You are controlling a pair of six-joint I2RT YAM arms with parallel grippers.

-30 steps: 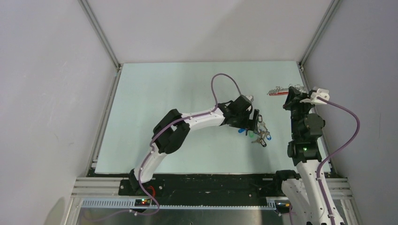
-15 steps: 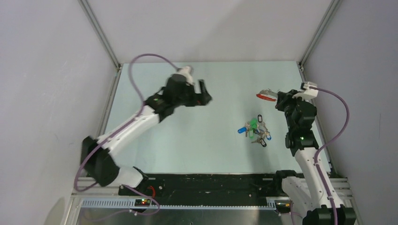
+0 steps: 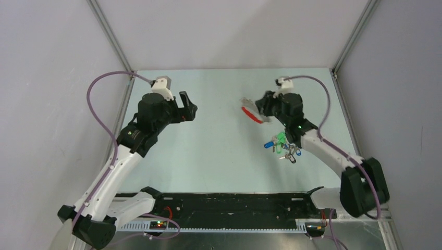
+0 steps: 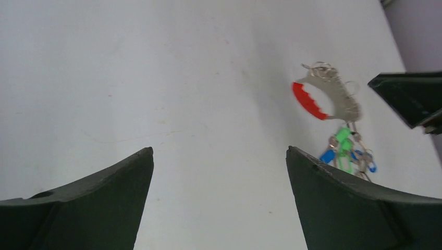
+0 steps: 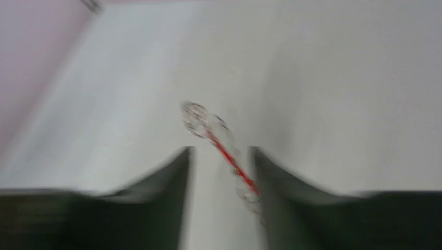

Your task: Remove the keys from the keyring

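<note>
With the keys (image 3: 281, 146) seemingly freed, the keyring (image 4: 308, 102) has just been released from the right gripper (image 3: 262, 112); the left gripper (image 3: 188, 103) jaws are parted.

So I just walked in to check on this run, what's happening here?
The right pincer has just let go of the keyring, which is just beyond its jaws in the blurred wrist view. The keys lie clustered on the table, apart from it. The left pincer is open, off to the side, holding nothing.

A pale green bench (image 3: 219, 161) sits between plain grey walls (image 3: 47, 104). Metal posts (image 3: 110, 37) rise at 11 and 1 o'clock. Light is even.
</note>
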